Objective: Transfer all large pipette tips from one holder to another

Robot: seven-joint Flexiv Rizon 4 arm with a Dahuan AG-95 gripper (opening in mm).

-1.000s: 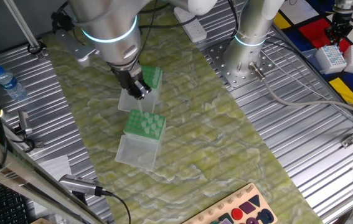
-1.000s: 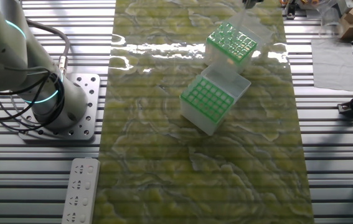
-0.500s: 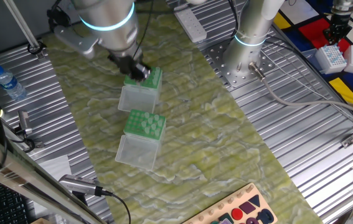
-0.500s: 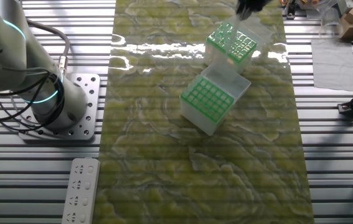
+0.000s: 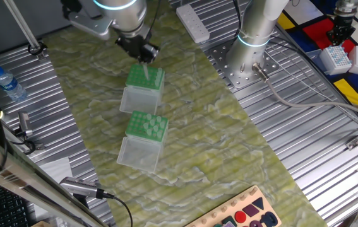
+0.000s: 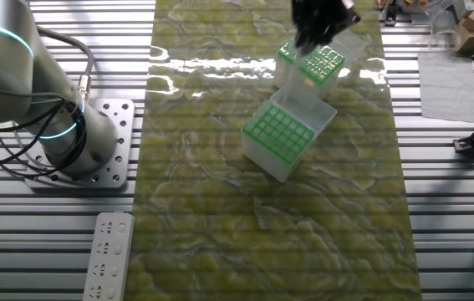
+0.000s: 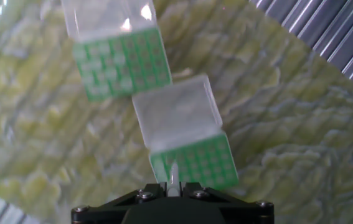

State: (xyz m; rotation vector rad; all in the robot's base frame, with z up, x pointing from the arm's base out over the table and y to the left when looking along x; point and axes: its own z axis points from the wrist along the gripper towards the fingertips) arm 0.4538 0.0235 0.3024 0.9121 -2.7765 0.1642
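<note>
My gripper (image 5: pixel 143 55) is shut on one large pipette tip (image 5: pixel 146 70), a slim whitish cone that points down over the far green-topped box (image 5: pixel 150 79). In the hand view the tip (image 7: pixel 173 175) stands between the jaws, above that box's green rack (image 7: pixel 196 163), whose clear lid (image 7: pixel 175 112) lies open. The second green-topped box (image 5: pixel 146 125) sits just in front of it and also shows in the hand view (image 7: pixel 121 62). In the other fixed view my gripper (image 6: pixel 318 23) hangs over the upper box (image 6: pixel 313 60); the lower box (image 6: pixel 280 132) is beside it. Tips inside the racks are too blurred to tell.
Both boxes stand on a yellow-green mat (image 5: pixel 216 145) over a ribbed metal table. The arm's base (image 5: pixel 254 38) is at the back right. A water bottle (image 5: pixel 8 83) lies at the left, a power strip (image 5: pixel 192 22) at the back, and a colourful board (image 5: pixel 245 211) at the front edge.
My gripper, with the tip in it, has moved level toward the back of the table. In the other fixed view it has come into the picture from the top edge.
</note>
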